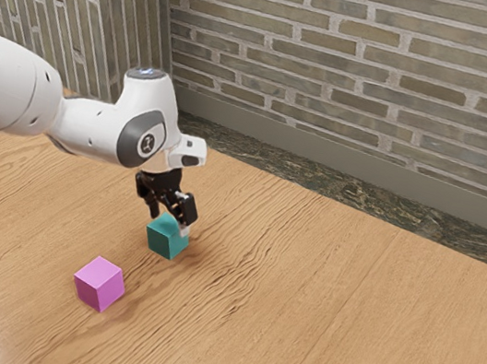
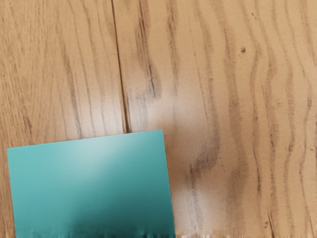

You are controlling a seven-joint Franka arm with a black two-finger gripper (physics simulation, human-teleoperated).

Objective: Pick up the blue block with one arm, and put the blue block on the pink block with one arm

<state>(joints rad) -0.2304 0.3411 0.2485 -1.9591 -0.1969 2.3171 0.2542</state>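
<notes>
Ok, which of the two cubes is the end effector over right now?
The teal-blue cube, directly beneath the black end effector. The pink cube sits apart, nearer the camera, toward the exterior view's left.

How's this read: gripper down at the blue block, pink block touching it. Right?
Not quite. The pink block isn't touching the blue block; the exterior view shows bare wood between them. The gripper is down at the blue block, as you said.
</notes>
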